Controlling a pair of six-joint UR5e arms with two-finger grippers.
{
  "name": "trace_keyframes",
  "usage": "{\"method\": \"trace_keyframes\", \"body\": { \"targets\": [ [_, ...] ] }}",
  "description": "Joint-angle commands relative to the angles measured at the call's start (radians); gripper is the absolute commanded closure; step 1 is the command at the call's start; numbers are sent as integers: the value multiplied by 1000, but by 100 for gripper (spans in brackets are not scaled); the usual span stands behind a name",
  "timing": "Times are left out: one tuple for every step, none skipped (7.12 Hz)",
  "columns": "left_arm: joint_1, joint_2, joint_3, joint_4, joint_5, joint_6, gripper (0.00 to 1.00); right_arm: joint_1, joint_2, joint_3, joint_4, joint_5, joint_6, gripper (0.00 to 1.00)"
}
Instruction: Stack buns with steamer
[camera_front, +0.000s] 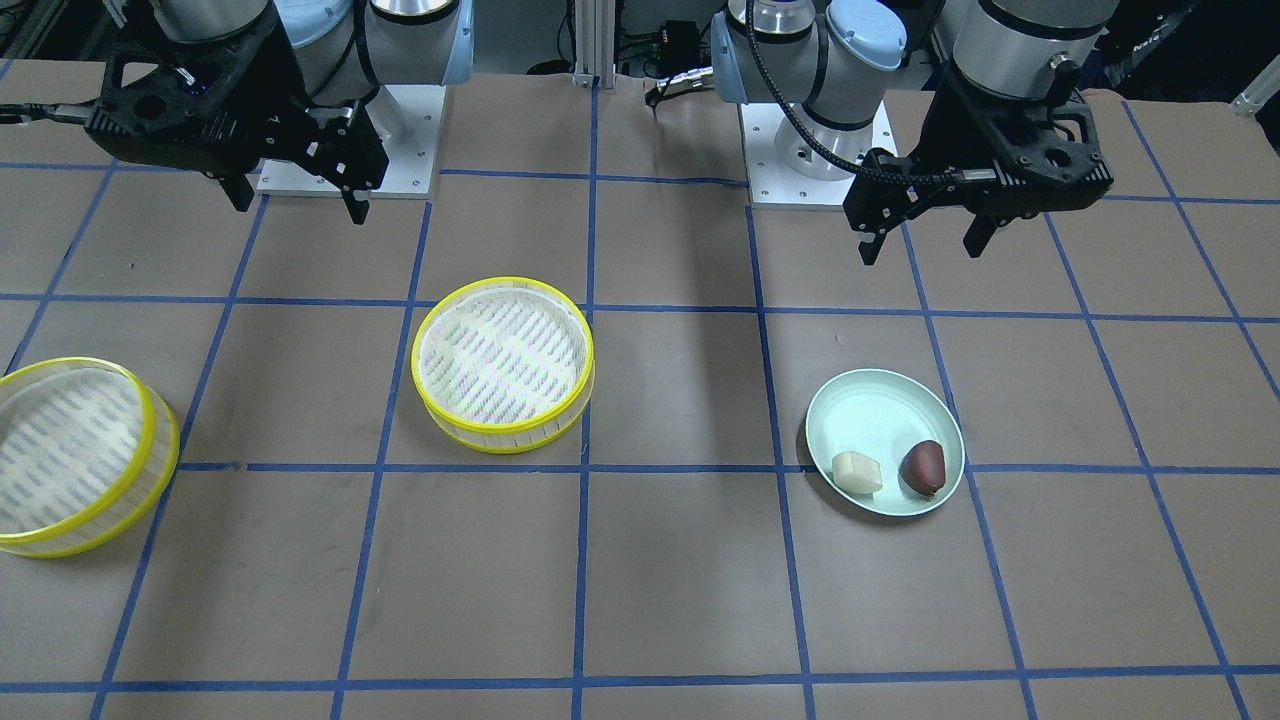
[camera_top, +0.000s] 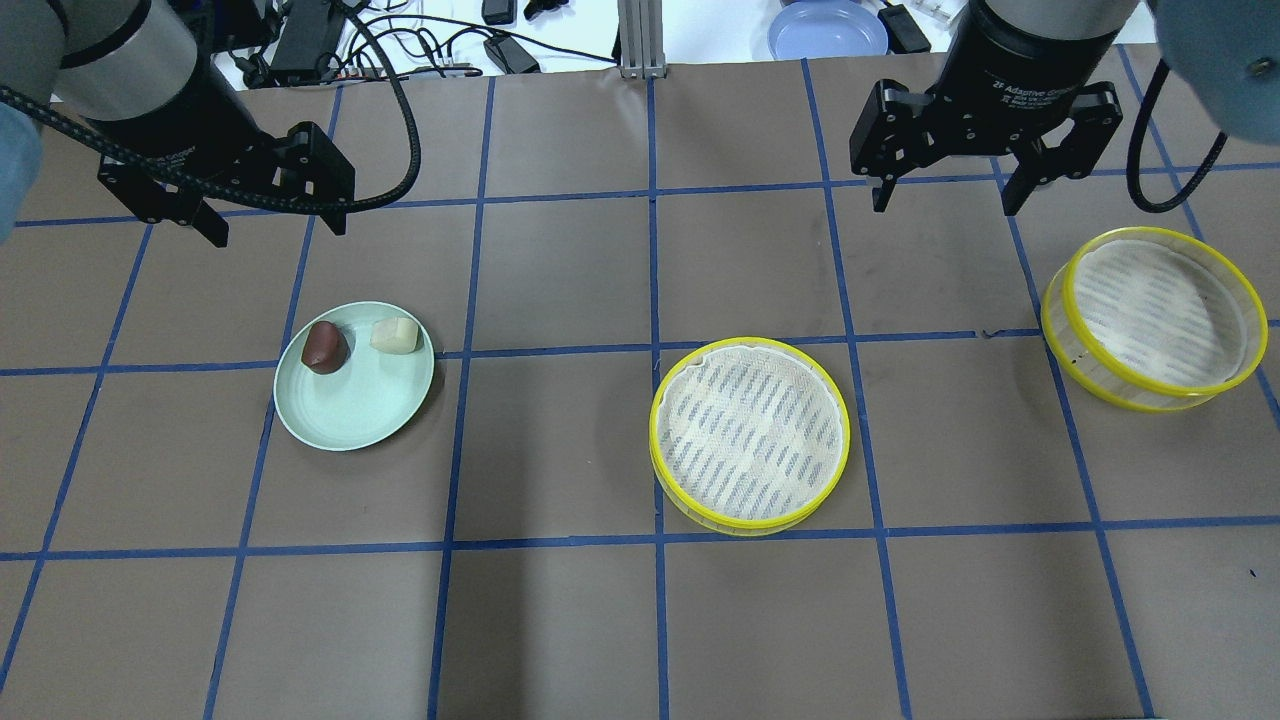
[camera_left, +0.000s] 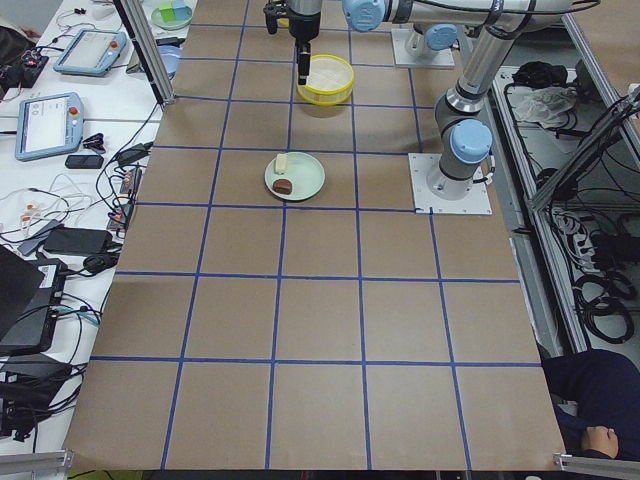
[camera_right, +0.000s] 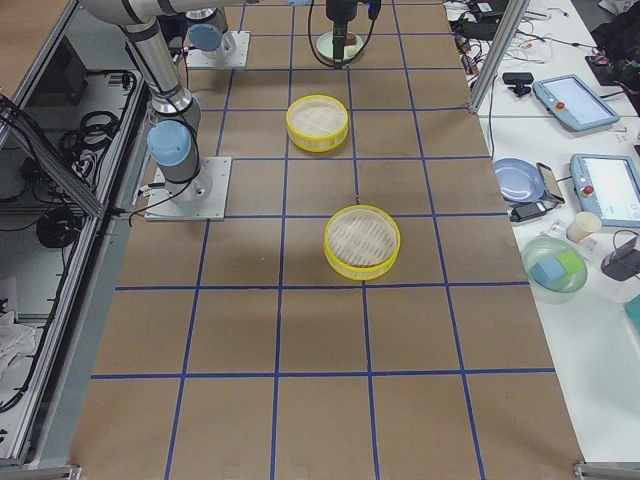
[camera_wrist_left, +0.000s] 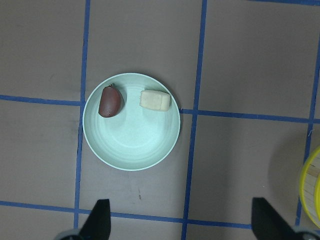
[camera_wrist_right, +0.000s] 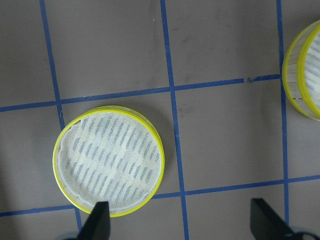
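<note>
Found cream-white bun and reddish-brown bun lying side by side, close but not touching, on pale green plate, at its edge away from the robot, on the tabletop toward the robot's left. Observed left gripper hanging above the tabletop just beyond the plate, jaws spread wide and holding nothing, and right gripper likewise spread wide and empty. Recorded two yellow-rimmed steamers standing well apart on the right half, central steamer and outer steamer.
</note>
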Motion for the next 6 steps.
{"method": "trace_keyframes", "body": {
  "targets": [
    [3,0,-9,-2,2,0,0,0,-1,0,2,0,-1,0],
    [10,-3,-16,4,-5,0,0,0,-1,3,2,2,-1,0],
    [22,-4,-16,2,2,5,0,0,-1,8,-4,3,-1,0],
    [30,-12,-18,1,-7,12,0,0,-1,8,-1,3,-1,0],
    [30,-27,-24,13,-8,17,0,0,-1,9,-1,3,-1,0],
    [32,-30,-36,14,-9,17,0,0,-1,9,-4,3,-1,0]
  ]
}}
